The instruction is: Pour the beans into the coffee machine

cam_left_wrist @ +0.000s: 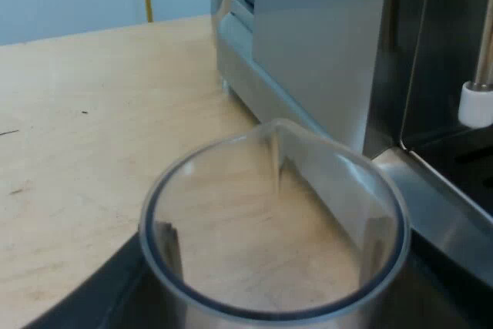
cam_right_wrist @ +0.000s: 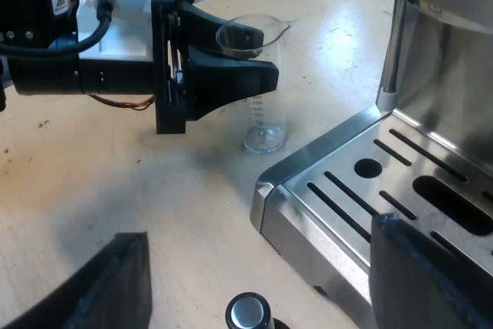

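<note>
A clear measuring glass (cam_left_wrist: 273,213) with a pouring lip stands upright on the wooden table beside the espresso machine (cam_left_wrist: 316,36), and it looks empty. My left gripper (cam_right_wrist: 254,59) is shut on the upper part of the measuring glass (cam_right_wrist: 266,117), one dark finger (cam_left_wrist: 92,298) pressing at each side of the rim. The glass's base rests on the table close to the corner of the machine's drip tray (cam_right_wrist: 370,182). My right gripper (cam_right_wrist: 262,283) hangs open over the table at the tray's corner, with nothing between its fingers.
The steam wand (cam_right_wrist: 389,44) hangs over the tray's edge; its white tip (cam_left_wrist: 477,105) is near the glass. A small round object with a silver top and black rim (cam_right_wrist: 248,313), perhaps the tamper, sits under my right gripper. Bare wood stretches away from the machine.
</note>
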